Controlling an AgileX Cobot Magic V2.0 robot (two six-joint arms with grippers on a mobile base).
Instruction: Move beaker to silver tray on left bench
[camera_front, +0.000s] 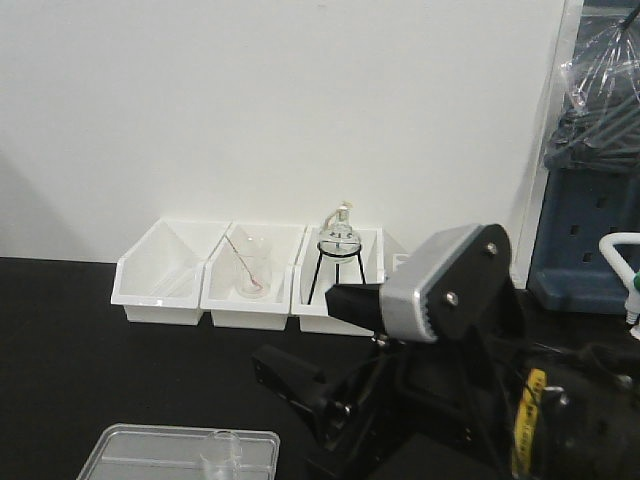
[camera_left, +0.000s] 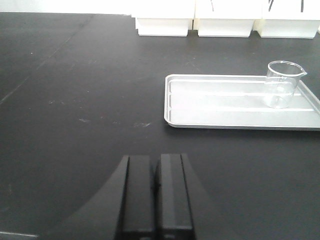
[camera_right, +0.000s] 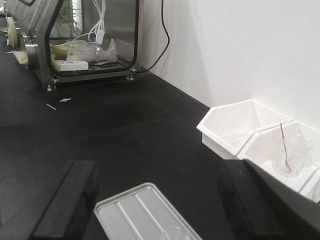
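- Beaker (camera_left: 283, 84): one, standing upright on the silver tray (camera_left: 210, 105), long axis vertical, open mouth up. Pour spout points to the right in the left wrist view. It looks empty.
- Beaker sits near the tray's far right end in that view, on the tray floor, about midway between the near and far rims.
- Silver tray: one, lying flat on the black bench (camera_left: 75, 100), long axis running left-right in the left wrist view. Raised rim, rounded corners, shallow ribs along its length.
- Left hand (camera_left: 156, 197): fingers pressed together, nothing between them. Beaker lies ahead of it and to the right, well apart; tray's near left corner is the closest part.
- Right hand (camera_right: 165, 200): fingers spread wide, one dark finger (camera_right: 67, 197) at each side of the wrist view, nothing gripped. Tray (camera_right: 140, 215) lies below, between them; the beaker rim (camera_right: 175, 233) just shows at the bottom edge, not touched.
- Front view: tray (camera_front: 150, 450) and beaker (camera_front: 222, 452) at bottom left; the black arm (camera_front: 450, 380) fills the lower right.
- White bins (camera_front: 165, 275): three, side by side against the wall at the bench's rear.
- Left bin's contents cannot be made out; middle bin holds a clear glass with a thin rod (camera_front: 250, 270); right bin holds a round flask on a black tripod (camera_front: 338, 250).
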